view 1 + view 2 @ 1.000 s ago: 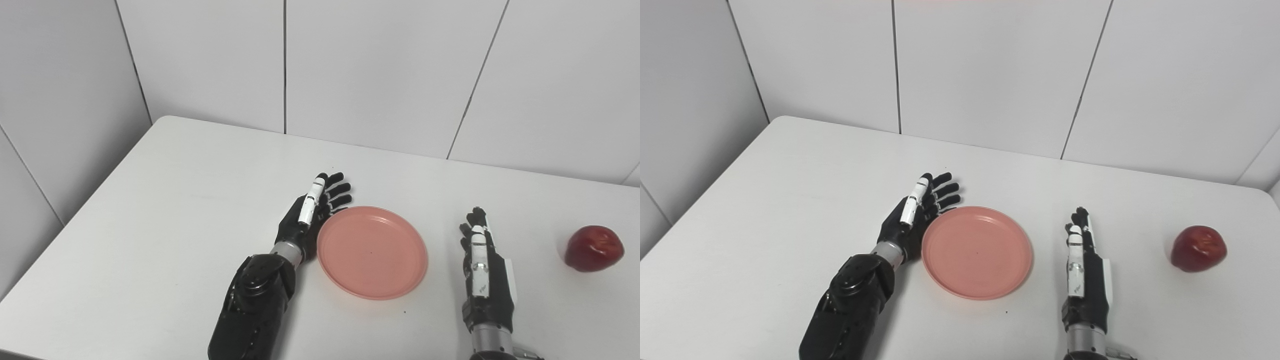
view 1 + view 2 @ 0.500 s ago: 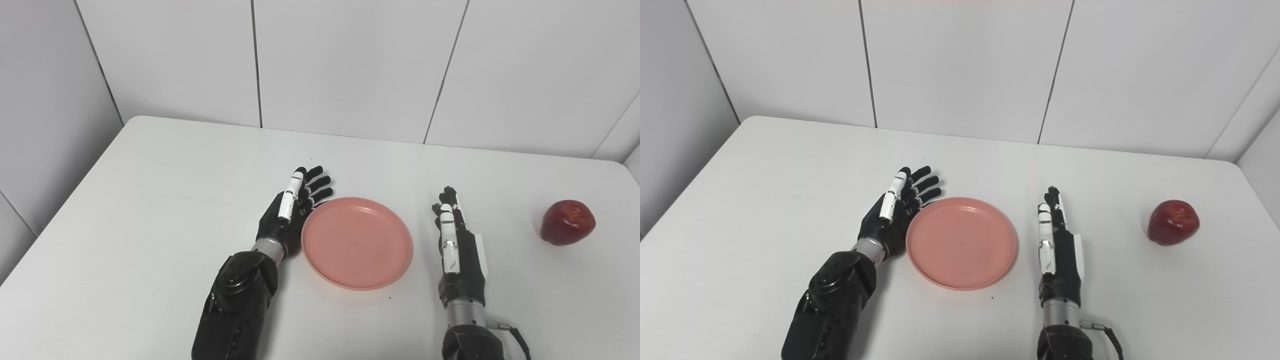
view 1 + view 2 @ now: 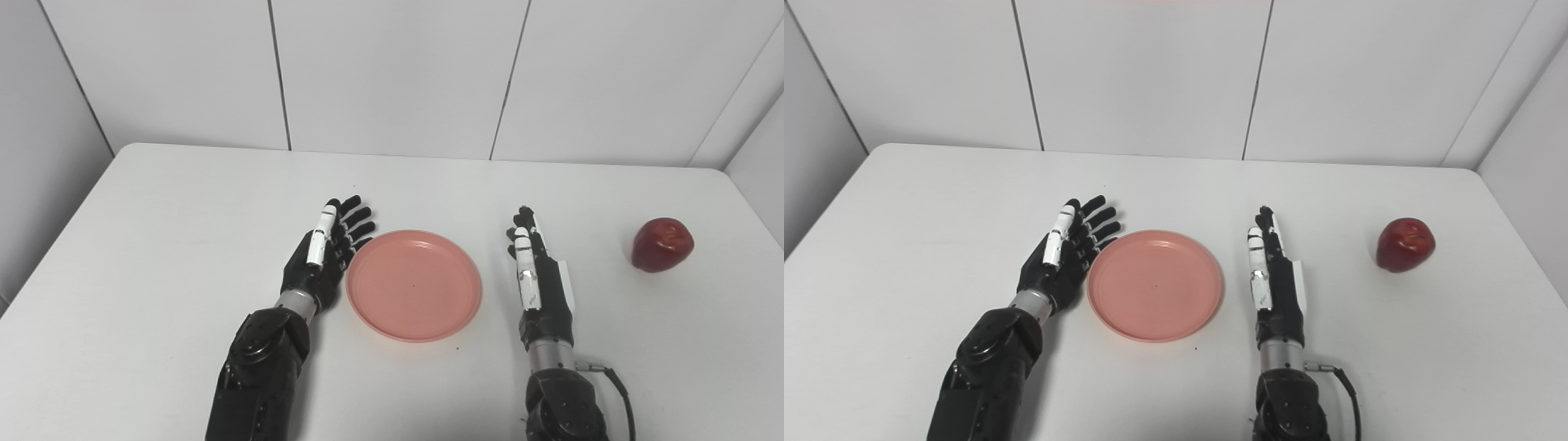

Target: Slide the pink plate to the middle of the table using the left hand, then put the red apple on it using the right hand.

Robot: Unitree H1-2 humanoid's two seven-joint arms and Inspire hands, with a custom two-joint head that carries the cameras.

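A white tabletop (image 3: 184, 202) holds a pink plate (image 3: 414, 285) near its middle. The left hand (image 3: 321, 257) rests against the plate's left rim, fingers spread, holding nothing. The right hand (image 3: 539, 275) stands on its edge just right of the plate, fingers straight and together, empty. A red apple (image 3: 663, 244) sits well apart, far right. The slide looks about finished; next, the right hand must reach right and grasp the apple.

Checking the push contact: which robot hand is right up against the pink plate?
The left robot hand: its palm side sits against the pink plate's left rim. The right robot hand stands apart, with bare table between.
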